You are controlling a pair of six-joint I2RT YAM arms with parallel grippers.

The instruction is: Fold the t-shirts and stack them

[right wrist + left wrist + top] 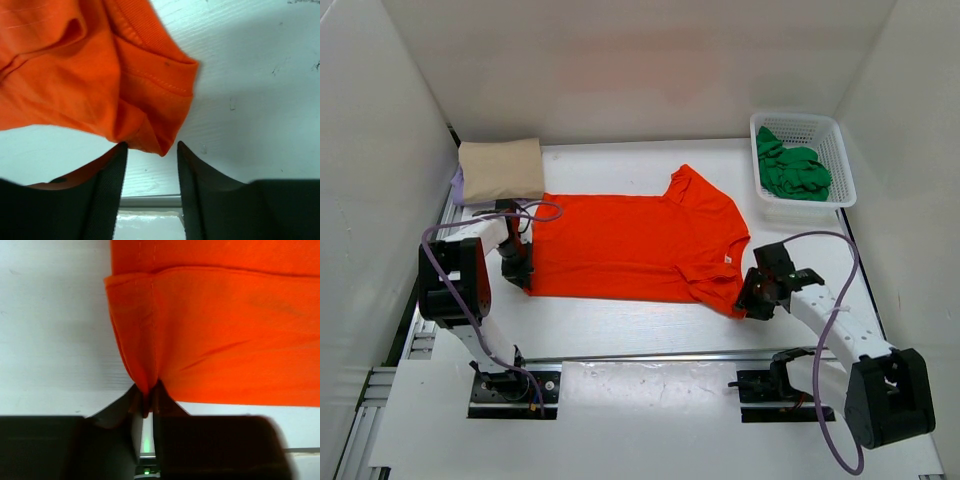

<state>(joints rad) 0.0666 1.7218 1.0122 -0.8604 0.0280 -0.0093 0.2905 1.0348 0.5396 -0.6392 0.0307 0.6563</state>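
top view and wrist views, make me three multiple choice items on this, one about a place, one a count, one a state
1. Where is the green t-shirt?
A on bare table
B hanging from an arm
C in the white basket

2. How many t-shirts lie spread flat?
A one
B two
C three

3. The left arm's jaws are:
A wide open over bare table
B shut on the orange t-shirt
C out of every view

Answers:
1 C, it sits bunched inside the basket at the far right.
2 A, only the orange one is spread out; the beige t-shirt is folded at the far left.
3 B, the left wrist view shows them pinching its hem corner.
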